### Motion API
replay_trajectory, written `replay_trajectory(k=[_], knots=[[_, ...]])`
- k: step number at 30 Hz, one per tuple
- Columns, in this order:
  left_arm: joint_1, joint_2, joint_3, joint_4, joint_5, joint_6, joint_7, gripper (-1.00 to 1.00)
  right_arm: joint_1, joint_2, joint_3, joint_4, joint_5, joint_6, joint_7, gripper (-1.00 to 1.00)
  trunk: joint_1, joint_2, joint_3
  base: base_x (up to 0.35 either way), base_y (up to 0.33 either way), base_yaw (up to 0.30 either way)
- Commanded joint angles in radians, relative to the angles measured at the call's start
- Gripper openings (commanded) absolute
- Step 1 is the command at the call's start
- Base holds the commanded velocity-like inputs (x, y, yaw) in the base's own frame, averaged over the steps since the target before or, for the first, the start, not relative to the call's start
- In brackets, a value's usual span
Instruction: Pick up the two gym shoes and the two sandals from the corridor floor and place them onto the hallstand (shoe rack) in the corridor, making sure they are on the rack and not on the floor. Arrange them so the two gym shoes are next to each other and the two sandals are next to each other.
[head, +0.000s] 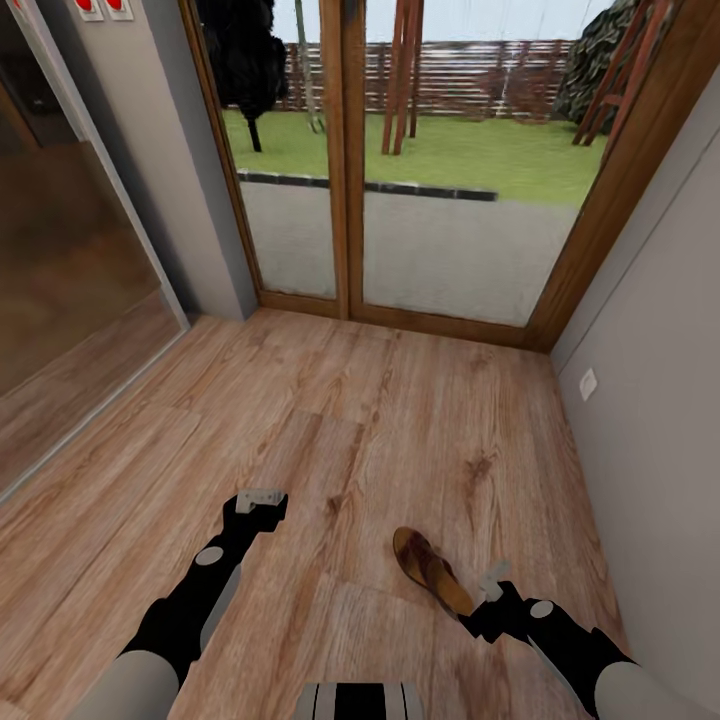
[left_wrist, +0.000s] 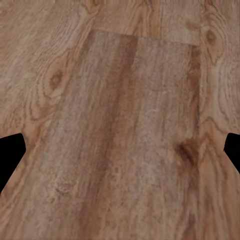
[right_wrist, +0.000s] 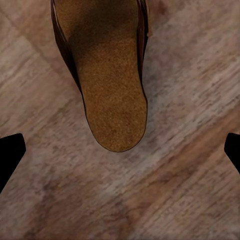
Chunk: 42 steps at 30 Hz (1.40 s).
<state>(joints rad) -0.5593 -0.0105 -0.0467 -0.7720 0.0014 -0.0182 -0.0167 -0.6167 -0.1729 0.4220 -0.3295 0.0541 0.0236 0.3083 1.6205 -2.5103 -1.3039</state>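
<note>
I see one sandal lying on the floor, lower right of centre. My right claw hangs spread just beside its heel; my left claw is spread over bare planks.

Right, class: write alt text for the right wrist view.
A brown sandal with a cork-like footbed lies on the wood-grain floor, its rounded end pointing between the open right gripper fingertips, which are dark and wide apart.

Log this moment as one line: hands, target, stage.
right hand: open, above sandal heel | left hand: open, empty, over corridor floor | sandal: on floor, not gripped | stage: pre-grasp
</note>
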Motion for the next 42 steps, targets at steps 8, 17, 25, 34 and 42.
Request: replay_trajectory(k=[8, 17, 25, 34, 42], knots=[[-0.001, 0.001, 0.000, -0.027, 0.000, -0.002, -0.001, 1.00, 0.000, 0.000, 0.000, -0.001, 0.006, 0.002, 0.003, 1.00, 0.003, -0.002, -0.043, 0.000, 0.000, 0.000], [-0.001, 0.000, -0.001, -0.031, 0.000, -0.002, -0.002, 1.00, 0.000, -0.002, 0.000, -0.002, 0.006, 0.002, 0.003, 1.00, 0.007, -0.004, -0.092, 0.000, 0.000, 0.000], [-0.001, 0.000, -0.001, -0.032, 0.000, -0.003, -0.002, 1.00, 0.000, -0.002, -0.002, -0.002, 0.006, 0.002, 0.001, 1.00, 0.011, -0.006, -0.136, 0.000, 0.000, 0.000], [-0.001, 0.001, -0.001, -0.032, 0.000, -0.005, -0.002, 1.00, 0.000, -0.003, -0.002, -0.002, 0.006, 0.002, -0.001, 1.00, 0.013, -0.007, -0.166, 0.000, 0.000, 0.000], [-0.001, 0.001, -0.001, -0.031, 0.000, -0.006, -0.002, 1.00, 0.000, -0.003, -0.002, -0.002, 0.006, 0.002, -0.002, 1.00, 0.013, -0.007, -0.167, 0.000, 0.000, 0.000]])
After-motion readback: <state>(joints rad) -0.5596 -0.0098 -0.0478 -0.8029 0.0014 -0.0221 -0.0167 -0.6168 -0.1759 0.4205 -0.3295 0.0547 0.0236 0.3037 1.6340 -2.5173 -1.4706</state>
